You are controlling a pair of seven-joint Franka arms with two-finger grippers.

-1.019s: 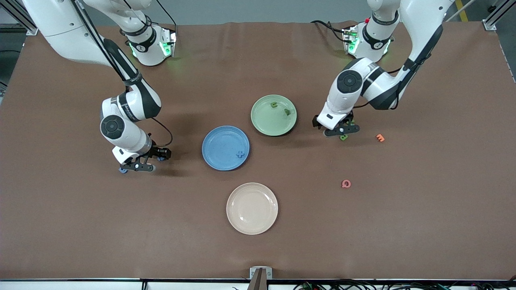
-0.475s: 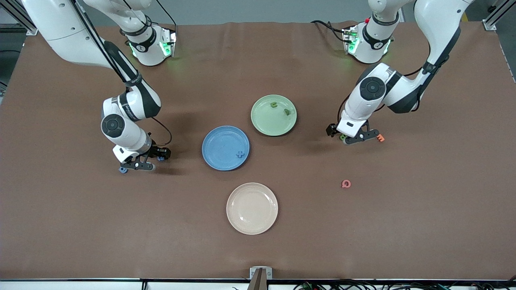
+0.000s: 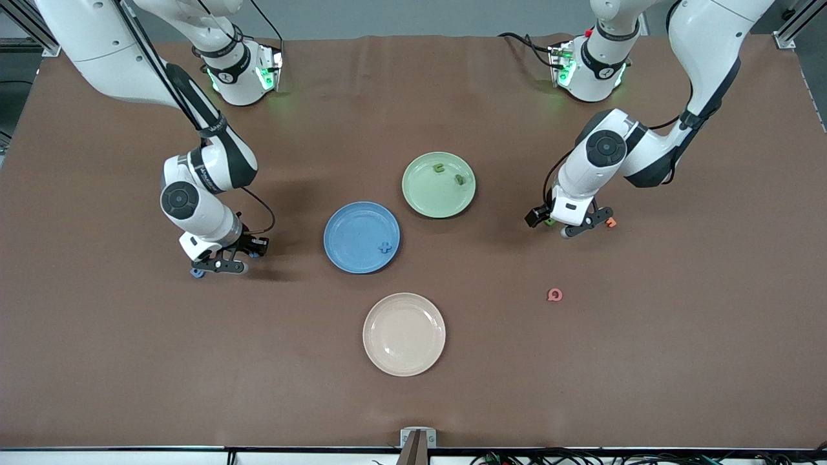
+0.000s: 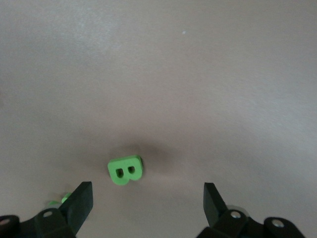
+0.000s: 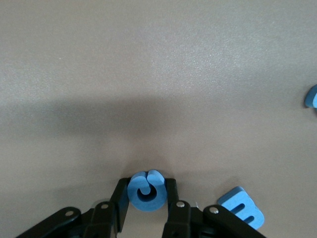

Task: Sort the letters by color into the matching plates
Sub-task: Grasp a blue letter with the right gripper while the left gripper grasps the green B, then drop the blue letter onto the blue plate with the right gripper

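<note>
Right end effector [image 5: 146, 199] was clamped on a blue letter [image 5: 146, 190] low over the tabletop [image 3: 129, 361]. Left end effector [image 4: 148, 198], jaws spread, hung over a green B [image 4: 126, 170] lying flat near the green plate [image 3: 421, 197].

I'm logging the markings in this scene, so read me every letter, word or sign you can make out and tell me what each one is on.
"B": the green foam letter itself, lying on the table between the open left gripper's fingers.
"E": the blue foam letter on the table beside the right gripper.
Plus sign: the blue piece in the blue plate.
Printing on the right arm's wrist: too small to read.
</note>
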